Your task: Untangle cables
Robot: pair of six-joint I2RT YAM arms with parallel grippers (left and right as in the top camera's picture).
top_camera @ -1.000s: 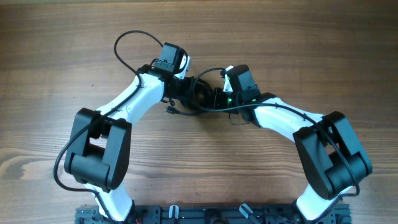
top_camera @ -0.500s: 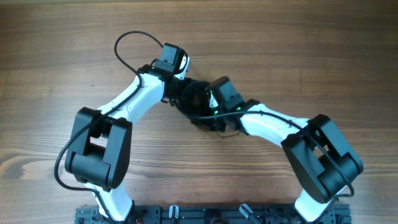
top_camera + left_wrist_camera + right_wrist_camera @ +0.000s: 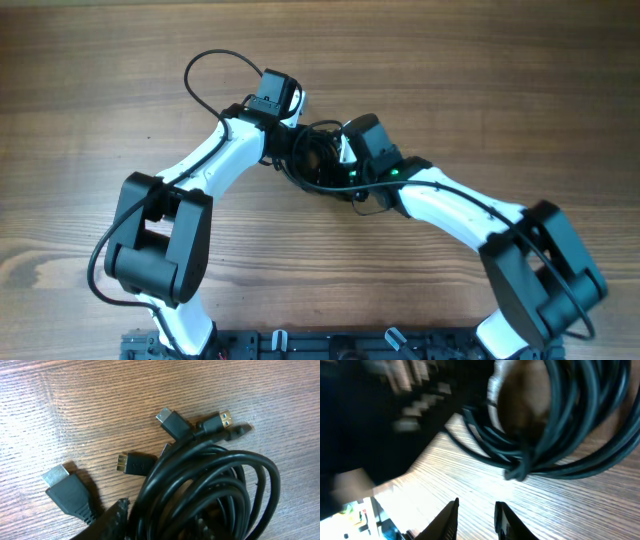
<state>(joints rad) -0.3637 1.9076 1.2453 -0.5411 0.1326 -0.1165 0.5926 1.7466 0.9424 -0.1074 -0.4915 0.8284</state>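
The cables are a bundle of thin black cords coiled in loops at mid-table, between my two wrists. In the left wrist view the coil fills the lower right, and several plug ends fan out on the wood beside it. My left gripper is shut on the coil. One of its fingers shows at the coil's left edge and the other is hidden by cords. My right gripper is just right of the bundle. In the right wrist view it is slightly open and empty over bare wood, with the cable loops just beyond its tips.
A flat wide plug and a small gold-tipped plug lie loose on the wooden table. The left arm's own thick black wire loops out behind its wrist. The arm bases stand at the near edge.
My right arm has swung left, in against the cable bundle, and its wrist now sits close to the left wrist. The left arm has stayed put, but the bundle has shifted.
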